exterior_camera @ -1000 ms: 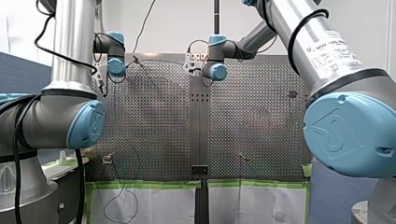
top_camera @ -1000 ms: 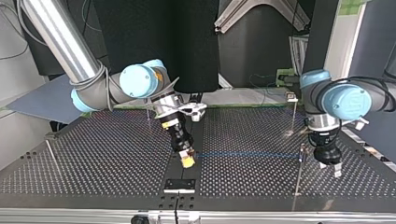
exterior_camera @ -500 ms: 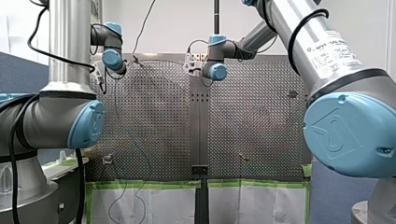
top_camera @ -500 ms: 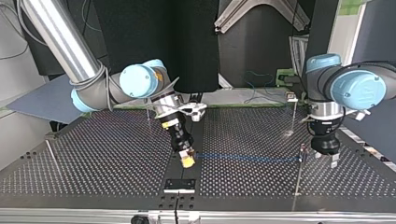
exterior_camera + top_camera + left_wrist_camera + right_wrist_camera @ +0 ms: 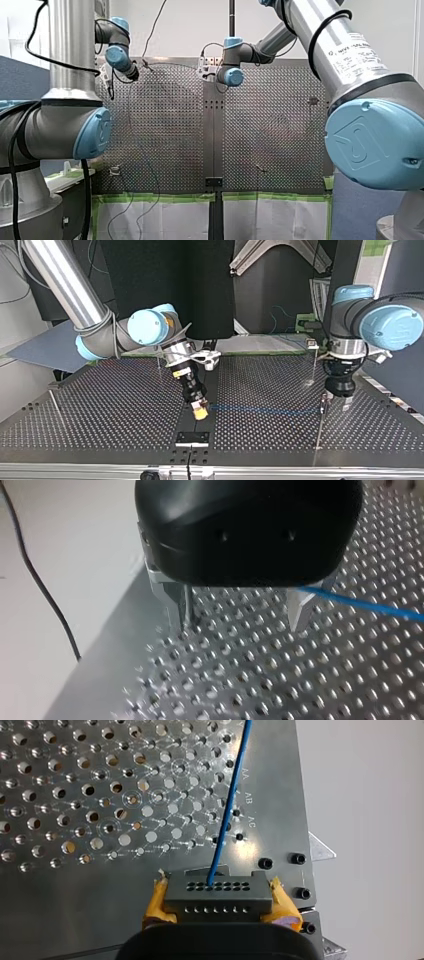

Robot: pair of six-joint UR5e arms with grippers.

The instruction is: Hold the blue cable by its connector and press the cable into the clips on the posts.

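- The right jaws, in the middle of the top view, are closed on the connector, which sits square between the yellow pads.
- The blue cable leaves the connector and runs nearly level toward the right of the frame, just above the bench.
- It reaches the thin post at the lower right of the top view. Whether it sits in the clip there is too small to tell.
- The left jaws stand wide and hold nothing, hanging just beside that post's top. In the left wrist view the cable meets the base of one of the metal fingers, and the housing hides whether it passes between them.
- The step in hand looks like pressing the cable into that clip.
- The right arm should hold the connector steady with light tension, so the cable lies straight at clip height. Slack would probably let it slide off.
- The left arm should press on the cable close beside the clip and push straight into it. A sideways shove looks likely to bend so thin a post.
- Too hard a pull might drag the connector askew in the pads.
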